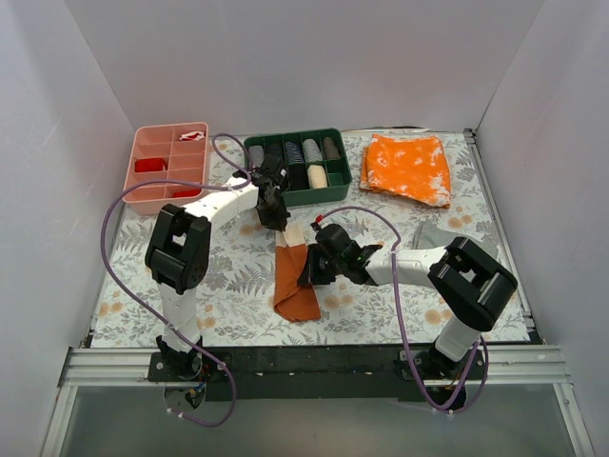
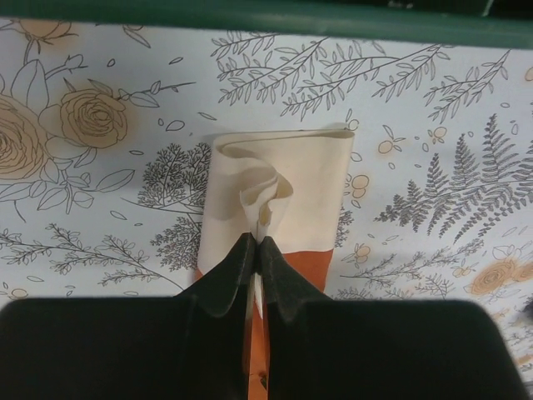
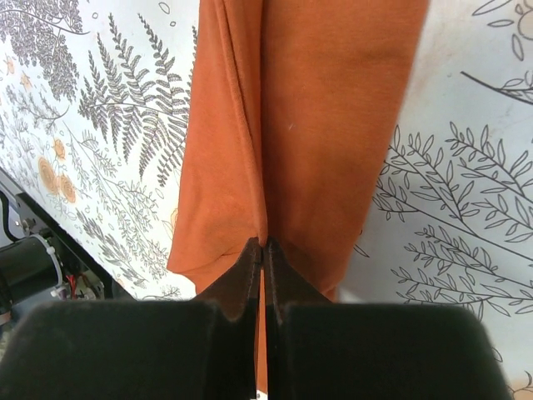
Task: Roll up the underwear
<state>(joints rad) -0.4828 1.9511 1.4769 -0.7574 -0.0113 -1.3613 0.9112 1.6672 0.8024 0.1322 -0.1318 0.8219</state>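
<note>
While left hand (image 2: 256,247) and right hand (image 3: 263,250) clamp the underwear (image 1: 294,288), green tray (image 1: 324,195) lies near; orange cloth (image 1: 407,168) — apart.

My right gripper (image 3: 263,244) sits at bottom centre, jaws pressed together on a crease of the underwear (image 3: 325,117) — rust-orange cloth running from my fingertips to the top edge. Fern-printed table cover (image 3: 450,192) shows on either side, with dark hardware (image 3: 29,271) in the lower left.
</note>
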